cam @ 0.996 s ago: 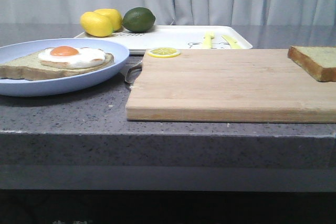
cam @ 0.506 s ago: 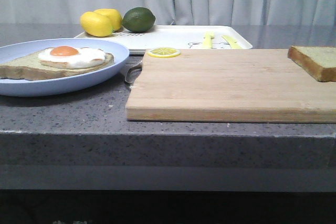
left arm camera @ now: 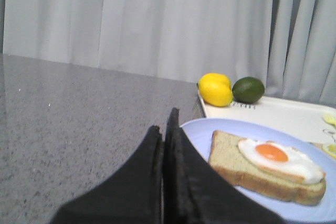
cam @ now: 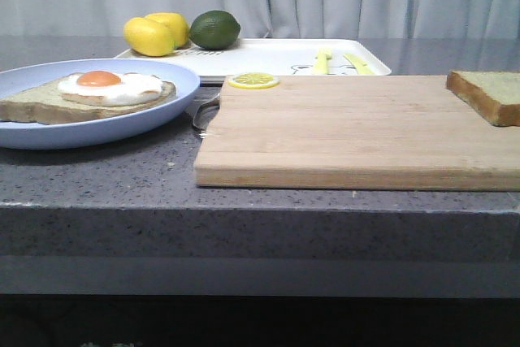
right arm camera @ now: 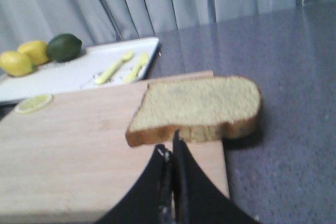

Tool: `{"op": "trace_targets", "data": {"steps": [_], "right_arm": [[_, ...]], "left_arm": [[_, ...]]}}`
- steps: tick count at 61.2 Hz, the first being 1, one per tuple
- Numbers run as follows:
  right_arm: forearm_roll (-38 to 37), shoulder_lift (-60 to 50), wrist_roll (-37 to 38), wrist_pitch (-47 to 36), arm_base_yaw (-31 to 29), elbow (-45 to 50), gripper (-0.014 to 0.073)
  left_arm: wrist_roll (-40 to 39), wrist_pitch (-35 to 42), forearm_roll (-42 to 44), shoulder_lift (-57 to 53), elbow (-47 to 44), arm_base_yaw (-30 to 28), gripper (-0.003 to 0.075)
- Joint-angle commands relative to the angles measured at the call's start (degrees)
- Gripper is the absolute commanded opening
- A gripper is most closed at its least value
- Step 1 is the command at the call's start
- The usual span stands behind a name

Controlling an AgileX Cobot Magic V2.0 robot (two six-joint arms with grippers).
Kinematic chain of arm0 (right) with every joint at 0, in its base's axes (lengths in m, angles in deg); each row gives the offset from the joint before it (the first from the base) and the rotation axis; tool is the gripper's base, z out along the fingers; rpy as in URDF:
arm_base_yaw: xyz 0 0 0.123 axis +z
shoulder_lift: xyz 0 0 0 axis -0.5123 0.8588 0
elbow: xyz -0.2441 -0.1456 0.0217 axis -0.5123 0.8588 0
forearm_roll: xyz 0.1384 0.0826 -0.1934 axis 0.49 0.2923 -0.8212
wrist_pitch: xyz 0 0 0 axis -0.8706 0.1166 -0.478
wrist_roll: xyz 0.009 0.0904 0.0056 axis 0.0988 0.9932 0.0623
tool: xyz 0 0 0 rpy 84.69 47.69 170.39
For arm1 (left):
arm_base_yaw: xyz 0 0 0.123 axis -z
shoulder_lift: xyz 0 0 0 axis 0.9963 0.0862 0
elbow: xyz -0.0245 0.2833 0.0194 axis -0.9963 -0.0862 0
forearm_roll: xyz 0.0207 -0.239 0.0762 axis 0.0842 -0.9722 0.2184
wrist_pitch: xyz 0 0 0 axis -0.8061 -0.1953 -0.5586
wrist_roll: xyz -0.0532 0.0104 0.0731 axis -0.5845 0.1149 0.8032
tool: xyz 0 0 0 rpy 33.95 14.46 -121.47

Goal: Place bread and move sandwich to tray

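Front view has the sandwich (cam: 89, 93), so far one slice with a fried egg, on the light-blue plate (cam: 175, 79) at the worktop's left edge. The bread (cam: 487, 93) sits on the cutting board (cam: 349, 132) near the right edge, partly overhanging it. The tray (cam: 268, 56) lies at the back; its cartoon print is too faint to read, no legible writing. Left gripper (left arm camera: 167, 124) and right gripper (right arm camera: 173, 142) both have fingers pressed together, holding nothing.

You saw almost nothing move: only the whole front view shifted very slightly, the bread (cam: 487, 95) and cutting board (cam: 357, 132) edging over by a hair.
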Motion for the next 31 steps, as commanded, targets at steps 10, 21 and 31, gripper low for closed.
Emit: {"op": "trace_targets", "data": {"steps": [10, 21, 31], "right_arm": [[0.42, 10.78, -0.3, 9.43, -0.26, -17.93, -0.006], [0.42, 24.72, -0.3, 10.05, -0.26, -26.7, -0.006], [0.42, 31.09, -0.3, 6.96, -0.19, -29.29, -0.0057]], "left_arm": [[-0.1, -4.21, 2.91, 8.79, 15.87, 0.14, -0.002], [-0.1, -8.05, 3.97, 24.74, 23.49, 0.14, -0.002], [-0.1, -2.77, 3.86, 32.38, 24.96, 0.14, -0.002]]}}
